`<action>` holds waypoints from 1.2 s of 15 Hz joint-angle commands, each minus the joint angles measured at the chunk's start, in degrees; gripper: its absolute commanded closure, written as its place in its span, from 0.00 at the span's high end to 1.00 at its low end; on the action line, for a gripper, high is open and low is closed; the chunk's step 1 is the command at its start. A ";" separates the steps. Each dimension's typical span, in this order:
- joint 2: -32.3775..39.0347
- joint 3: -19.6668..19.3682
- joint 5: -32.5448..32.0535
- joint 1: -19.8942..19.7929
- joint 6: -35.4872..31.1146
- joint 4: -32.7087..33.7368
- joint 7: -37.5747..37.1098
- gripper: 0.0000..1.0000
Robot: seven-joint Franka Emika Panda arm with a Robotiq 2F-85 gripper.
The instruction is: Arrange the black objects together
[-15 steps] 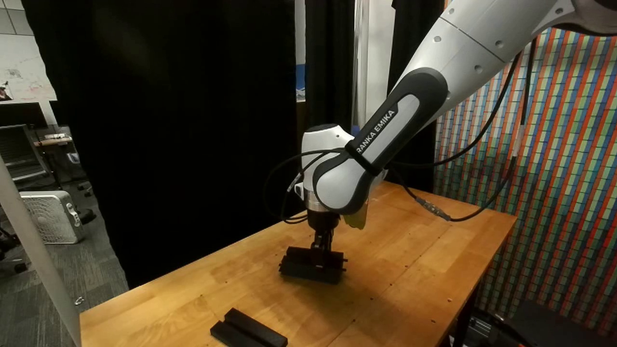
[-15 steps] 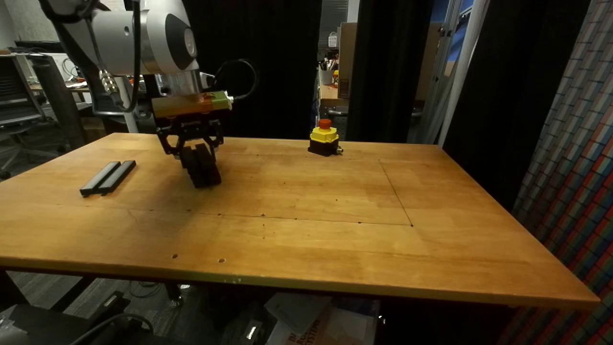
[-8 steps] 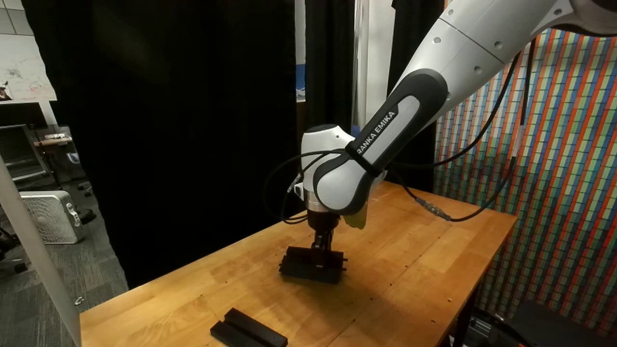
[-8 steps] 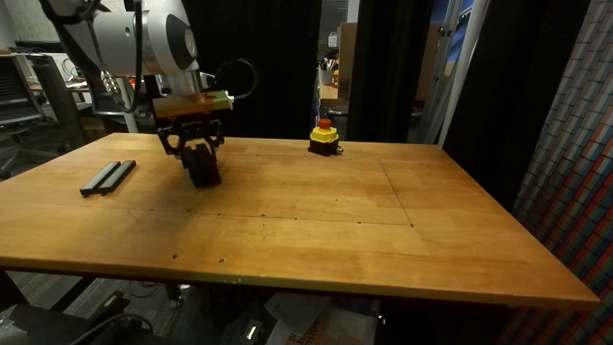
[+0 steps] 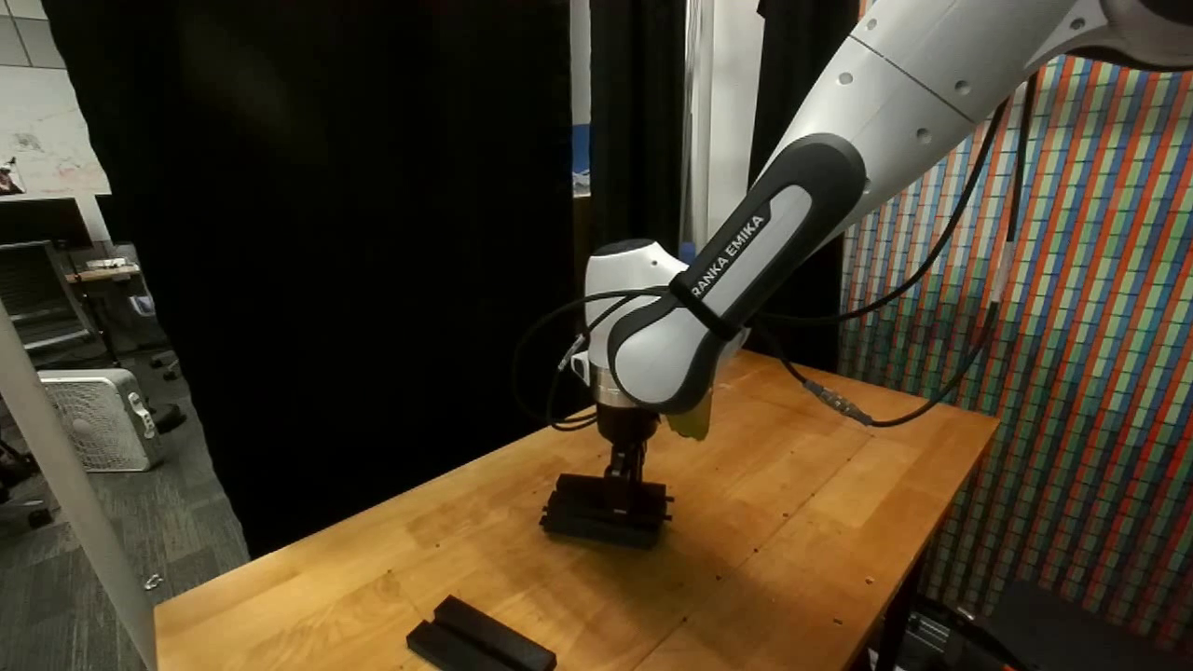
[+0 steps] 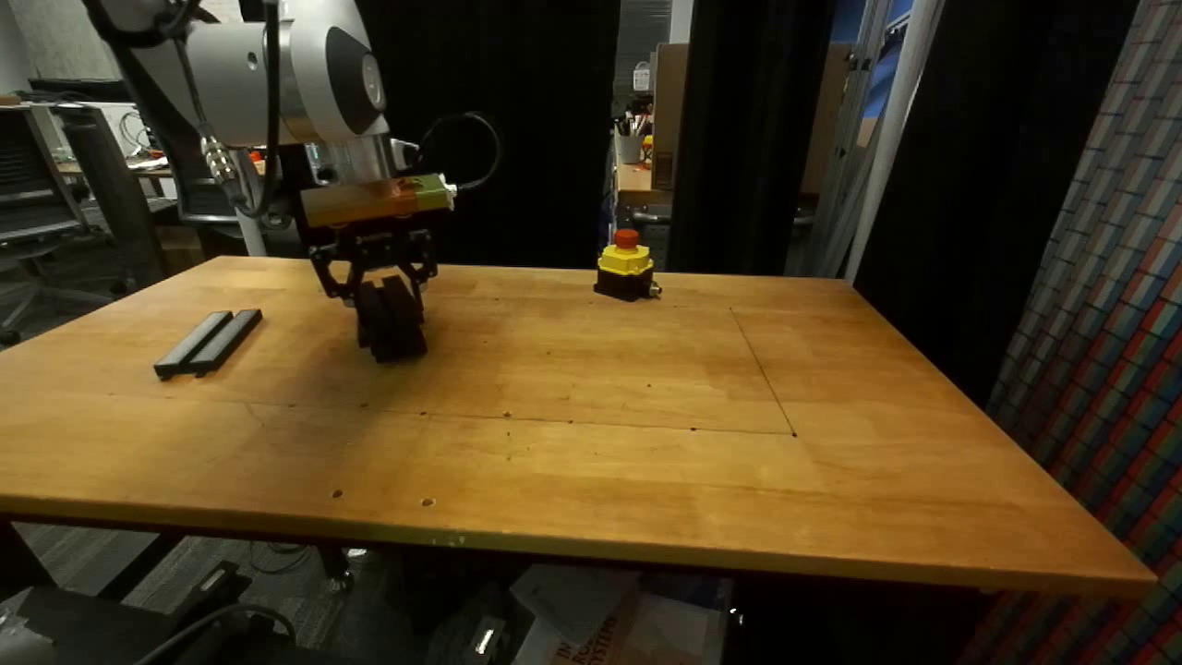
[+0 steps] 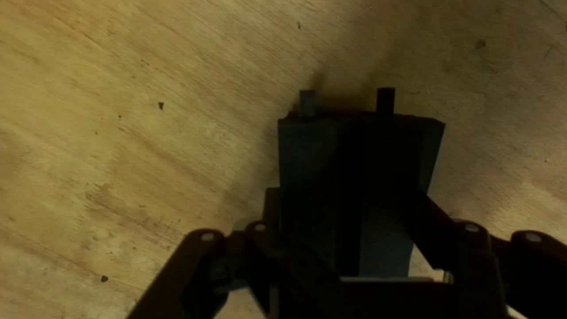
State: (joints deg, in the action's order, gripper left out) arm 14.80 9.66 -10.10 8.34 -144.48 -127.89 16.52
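Grasping black bars (image 7: pixel 385 168) side by side with the claw (image 6: pixel 385 297), low at the table (image 6: pixel 646 480); cannot tell whether touching it. Can see two more bars (image 6: pixel 224 343) lying there beside each other, apart from those gripped.

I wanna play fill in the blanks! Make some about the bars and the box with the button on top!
The held bars in the gripper are coloured ____.
The number of loose bars lying side by side on the table is ____.
The button on the yellow-and-black box is coloured ____.

Missing words: black, two, red.
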 commanded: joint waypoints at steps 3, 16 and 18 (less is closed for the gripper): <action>0.71 -0.05 0.62 -0.51 1.06 1.63 0.15 1.00; -7.98 1.97 1.23 5.12 19.33 3.77 -21.34 1.00; -9.16 3.72 4.12 6.68 20.64 3.77 -25.36 1.00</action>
State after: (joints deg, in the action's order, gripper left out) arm 8.32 11.58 -9.26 12.87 -126.91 -124.33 -3.15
